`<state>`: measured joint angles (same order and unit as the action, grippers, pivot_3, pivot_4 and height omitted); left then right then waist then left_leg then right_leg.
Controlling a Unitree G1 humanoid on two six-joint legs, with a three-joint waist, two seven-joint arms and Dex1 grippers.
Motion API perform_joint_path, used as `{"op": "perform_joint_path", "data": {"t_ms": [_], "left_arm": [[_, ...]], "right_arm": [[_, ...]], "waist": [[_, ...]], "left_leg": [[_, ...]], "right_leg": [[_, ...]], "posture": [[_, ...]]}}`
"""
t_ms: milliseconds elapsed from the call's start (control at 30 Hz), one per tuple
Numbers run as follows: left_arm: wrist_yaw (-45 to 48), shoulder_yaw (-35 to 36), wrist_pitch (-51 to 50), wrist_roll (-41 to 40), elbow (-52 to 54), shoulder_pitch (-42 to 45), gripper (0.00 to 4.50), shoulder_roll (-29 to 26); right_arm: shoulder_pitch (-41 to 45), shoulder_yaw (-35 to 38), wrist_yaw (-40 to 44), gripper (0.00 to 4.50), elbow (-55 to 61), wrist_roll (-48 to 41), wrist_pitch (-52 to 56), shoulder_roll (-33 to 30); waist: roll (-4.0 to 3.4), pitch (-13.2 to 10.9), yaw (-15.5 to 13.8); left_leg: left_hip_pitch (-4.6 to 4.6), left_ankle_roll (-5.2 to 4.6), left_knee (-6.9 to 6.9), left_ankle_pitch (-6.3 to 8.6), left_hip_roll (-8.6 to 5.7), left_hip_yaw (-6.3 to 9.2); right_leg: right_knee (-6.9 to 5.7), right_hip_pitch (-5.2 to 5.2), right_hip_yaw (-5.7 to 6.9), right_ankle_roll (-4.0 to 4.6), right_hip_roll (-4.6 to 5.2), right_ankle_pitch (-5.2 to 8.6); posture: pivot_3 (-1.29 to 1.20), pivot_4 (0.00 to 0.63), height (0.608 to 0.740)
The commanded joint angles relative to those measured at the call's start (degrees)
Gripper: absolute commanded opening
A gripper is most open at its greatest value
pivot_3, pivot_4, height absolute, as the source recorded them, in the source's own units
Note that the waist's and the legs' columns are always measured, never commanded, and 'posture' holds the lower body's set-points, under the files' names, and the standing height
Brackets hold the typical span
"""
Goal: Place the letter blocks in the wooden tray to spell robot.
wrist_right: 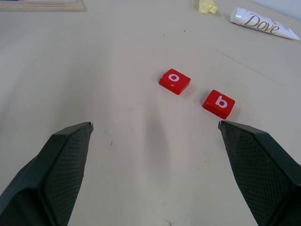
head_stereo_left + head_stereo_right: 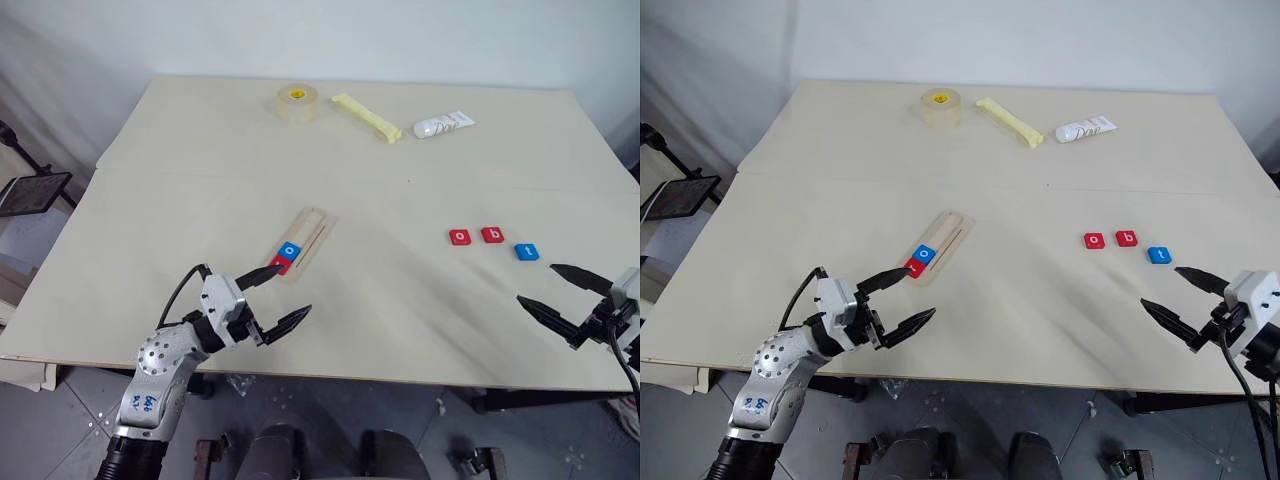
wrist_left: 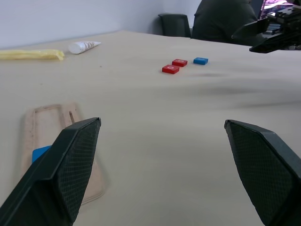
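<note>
A pale tabletop (image 2: 400,310) is sitting before a white wall; the wooden tray (image 2: 306,238) is lying mid-table, carrying two letter blocks (image 2: 286,255). Three more blocks (image 2: 492,239) are resting well apart. Both the left gripper (image 2: 278,296) and right gripper (image 2: 553,290) are hovering with fingers wide and empty.

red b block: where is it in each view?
Left eye: red b block, table's right half, between red o block and blue t block.
Right eye, same spot.
Left wrist, far, middle of three.
Right wrist, near.
Shared landmark: red o block beside it.
</note>
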<state>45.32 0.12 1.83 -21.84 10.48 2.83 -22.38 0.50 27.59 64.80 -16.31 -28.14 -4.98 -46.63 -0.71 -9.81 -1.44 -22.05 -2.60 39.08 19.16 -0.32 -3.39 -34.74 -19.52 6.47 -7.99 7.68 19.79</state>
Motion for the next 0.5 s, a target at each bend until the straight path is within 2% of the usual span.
{"op": "perform_joint_path", "data": {"t_ms": [33, 267, 433, 500], "left_arm": [[0.05, 1.07, 1.8, -0.47, 1.29, -1.06, 4.5, 0.07], [-4.74, 3.91, 0.56, 1.68, 3.23, -2.82, 4.5, -1.37], [-7.11, 9.24, -1.3, 2.35, 2.54, -5.31, 4.5, -5.26], [-5.01, 12.15, -0.87, 0.22, 1.58, -6.76, 4.5, -7.31]], "right_arm": [[0.4, 1.76, -1.1, 4.48, 1.2, -1.4, 0.01, 0.62], [0.93, 1.07, -2.59, 4.48, 3.31, -1.75, 1.44, 1.51], [3.86, -0.45, -2.25, 4.48, 1.46, -1.03, 1.71, 1.63], [5.99, -1.35, -1.84, 4.48, 0.2, -0.68, 1.74, 1.55]], "waist": [[0.0, 0.0, 0.01], [0.0, 0.0, 0.04], [0.0, 0.0, 0.1], [0.0, 0.0, 0.45]], "left_leg": [[0.0, 0.0, 0.0, 0.0, 0.0, 0.0], [0.0, 0.0, 0.0, 0.0, 0.0, 0.0], [0.0, 0.0, 0.0, 0.0, 0.02, 0.01], [0.01, 0.0, 0.0, 0.0, 0.02, -0.03]], "right_leg": [[0.0, 0.0, 0.0, 0.0, 0.0, 0.0], [0.0, 0.0, -0.06, 0.0, 0.0, 0.0], [0.0, -0.01, -0.14, 0.0, -0.01, 0.0], [0.0, -0.03, -0.15, 0.0, -0.02, 0.0]], "posture": [[0.0, 0.15, 0.74], [0.0, 0.15, 0.74], [0.0, 0.15, 0.74], [0.0, 0.15, 0.74]]}}
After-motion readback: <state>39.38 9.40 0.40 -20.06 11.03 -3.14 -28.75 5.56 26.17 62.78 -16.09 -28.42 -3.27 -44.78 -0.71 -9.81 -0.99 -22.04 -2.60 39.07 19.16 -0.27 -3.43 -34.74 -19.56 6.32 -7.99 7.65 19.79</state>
